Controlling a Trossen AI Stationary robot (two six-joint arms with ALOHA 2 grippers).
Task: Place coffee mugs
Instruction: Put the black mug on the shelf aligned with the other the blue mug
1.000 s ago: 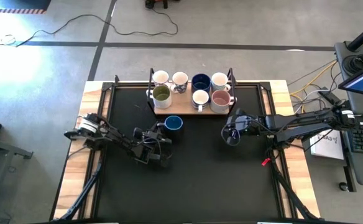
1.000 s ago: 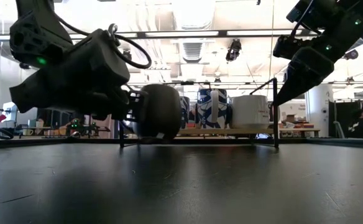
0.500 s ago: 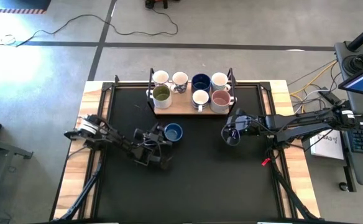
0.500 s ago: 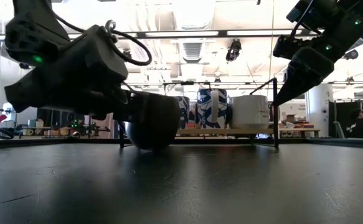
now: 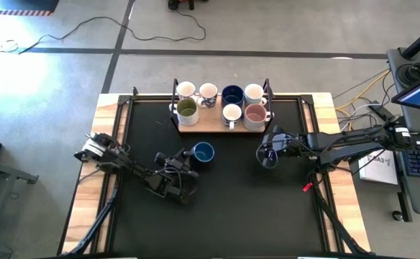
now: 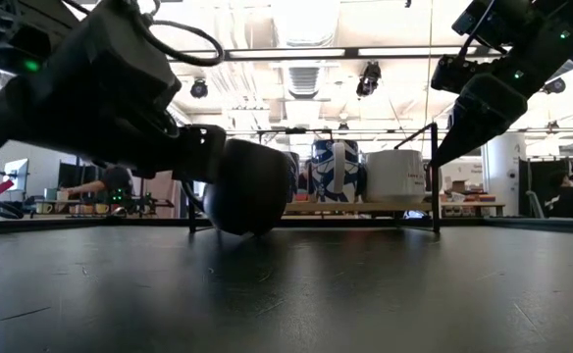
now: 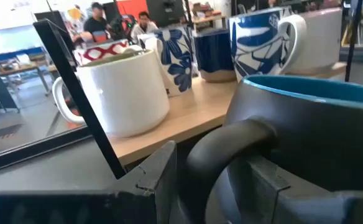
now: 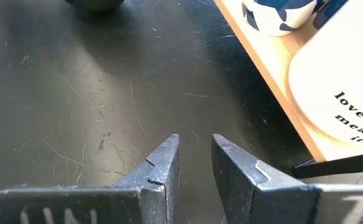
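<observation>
A dark blue mug [image 5: 203, 152] with a light blue inside is held tilted by its handle, low over the black mat, just in front of the wooden tray [image 5: 210, 126]. My left gripper [image 5: 189, 159] is closed on the handle at its near left. Its fingers [image 7: 160, 177] stand on either side of the mug's handle [image 7: 231, 142] and grip it. Several mugs stand on the tray: white ones [image 5: 186, 90], a dark blue one [image 5: 231, 94], an olive-green one [image 5: 187, 109] and a pinkish one [image 5: 256, 114]. My right gripper [image 5: 267, 156] hovers empty at the tray's right end, almost shut.
The tray has thin black posts [image 7: 76, 93] at its corners; one stands close to my left gripper. A white mug with red print [image 7: 122, 93] sits at the tray's far left corner. Bare black mat [image 5: 224, 208] lies toward the near edge. People stand in the room behind.
My left gripper has carried the dark blue mug away from the tray's front edge toward the near edge and lowered it toward the mat, still tilted. The gripper still holds the mug by its handle.
</observation>
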